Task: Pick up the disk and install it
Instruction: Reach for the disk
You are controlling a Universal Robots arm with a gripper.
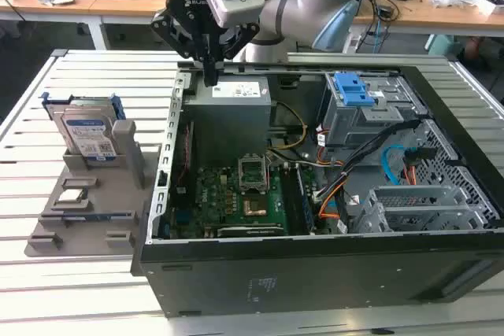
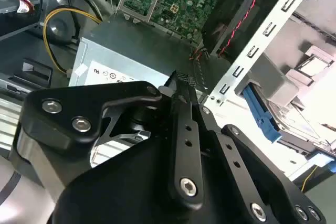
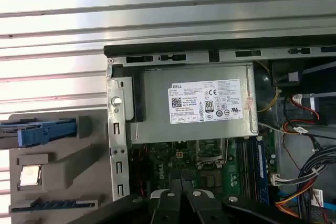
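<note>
Approach work seems to be the step in hand, since the gripper (image 1: 211,76) hangs over the power supply (image 1: 232,104) at the back corner of the open case (image 1: 315,273), its fingers pressed together with nothing between them. The disk (image 1: 88,135) is well apart from it, towards the exterior view's left. It stands on edge in a slot of the grey holder (image 1: 94,218) on the slatted table (image 1: 47,100), outside the case wall, and its label faces the front of the scene. In the second wrist view its blue bracket (image 2: 260,114) shows past the perforated case rail, and in the first wrist view the same bracket (image 3: 44,132) lies beside the case corner. To do this reach well, the arm would need to clear the raised case wall rather than skim it, and the fingers would have to part before coming down, wide enough to pass either side of the upright disk. A straight descent from above looks safest, centred on the top edge, because the holder's grey posts stand just beside the disk and a slanted entry could knock them or tip the drive in its slot. Gripping the flat faces should give a steadier hold than pinching the plastic bracket alone. The small square chip (image 1: 73,194) lower on the holder and the blue latch (image 1: 352,88) on the metal cage (image 1: 354,123) inside the case are not the target, so aim should be checked against the labelled silver face.
</note>
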